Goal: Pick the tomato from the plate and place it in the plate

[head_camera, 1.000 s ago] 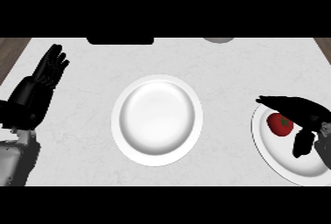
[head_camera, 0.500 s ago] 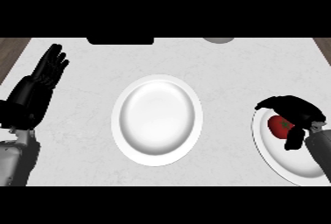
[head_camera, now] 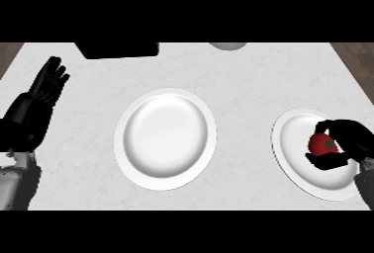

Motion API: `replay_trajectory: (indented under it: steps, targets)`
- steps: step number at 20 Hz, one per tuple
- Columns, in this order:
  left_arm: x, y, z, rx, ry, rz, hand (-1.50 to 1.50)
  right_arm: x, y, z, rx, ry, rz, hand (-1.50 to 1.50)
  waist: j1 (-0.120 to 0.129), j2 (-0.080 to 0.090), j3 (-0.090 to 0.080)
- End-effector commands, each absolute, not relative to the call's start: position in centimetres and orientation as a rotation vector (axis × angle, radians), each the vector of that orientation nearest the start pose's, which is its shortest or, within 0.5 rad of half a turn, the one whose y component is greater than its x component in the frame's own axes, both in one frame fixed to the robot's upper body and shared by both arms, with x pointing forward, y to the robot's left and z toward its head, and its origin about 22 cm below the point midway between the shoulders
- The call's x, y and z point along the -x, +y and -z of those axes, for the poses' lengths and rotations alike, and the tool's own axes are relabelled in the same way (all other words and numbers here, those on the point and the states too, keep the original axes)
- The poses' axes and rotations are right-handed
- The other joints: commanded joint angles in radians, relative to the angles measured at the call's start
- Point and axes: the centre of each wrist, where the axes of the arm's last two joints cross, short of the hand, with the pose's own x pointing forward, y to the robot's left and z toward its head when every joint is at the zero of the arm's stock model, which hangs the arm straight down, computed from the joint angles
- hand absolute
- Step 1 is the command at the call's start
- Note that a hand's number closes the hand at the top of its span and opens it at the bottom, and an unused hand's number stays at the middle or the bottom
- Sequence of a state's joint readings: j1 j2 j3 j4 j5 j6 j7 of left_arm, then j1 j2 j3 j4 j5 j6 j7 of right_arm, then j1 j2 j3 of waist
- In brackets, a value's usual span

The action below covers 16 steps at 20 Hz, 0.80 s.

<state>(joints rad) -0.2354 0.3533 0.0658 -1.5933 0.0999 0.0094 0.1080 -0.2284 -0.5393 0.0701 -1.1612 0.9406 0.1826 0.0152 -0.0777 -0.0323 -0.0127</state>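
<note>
Tomato (head_camera: 323, 144), red with a small green stem mark, sits over the right plate (head_camera: 296, 148), caught in the right hand (head_camera: 349, 143). The fingers (head_camera: 337, 126) curl over its far side and top, while the thumb (head_camera: 326, 160) wraps under its near side, so the fruit shows only in the gap between them, facing left. Whether it touches the plate or is lifted just off it cannot be told. The hand comes in from the right edge and covers the plate's right rim.

A second, bigger-looking white plate (head_camera: 165, 138) lies at the middle of the counter (head_camera: 256, 79), well apart from the right plate, with nothing on it.

At the left edge the left hand (head_camera: 40, 101) rests open, its fingers straight and close together, pointing to the far side, with the grey forearm (head_camera: 15, 183) below it. It touches nothing.

Along the far edge sit a black box-like thing (head_camera: 116, 49), left of centre, and part of a pale round thing (head_camera: 228, 45) to its right.
</note>
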Motion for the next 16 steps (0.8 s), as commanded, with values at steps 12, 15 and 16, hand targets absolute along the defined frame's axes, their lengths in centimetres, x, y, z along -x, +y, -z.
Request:
replay_trajectory:
  steps: [12,15,16]
  targets:
    - [-28.1,31.2,-10.0,-0.223,-1.712,0.169,0.0,-17.3,-27.9,-7.4,1.176,-1.139,-0.725,1.5,-0.018,0.001,0.005]
    - [-28.0,30.4,-9.3,-0.195,-1.708,0.192,0.0,-14.5,-25.3,-10.8,1.148,-1.305,-0.69,1.5,0.0,0.009,0.008]
    - [-27.8,30.5,-9.8,-0.194,-1.713,0.178,0.0,-14.1,-23.8,-11.7,1.131,-1.356,-0.629,1.5,0.02,0.01,0.009]
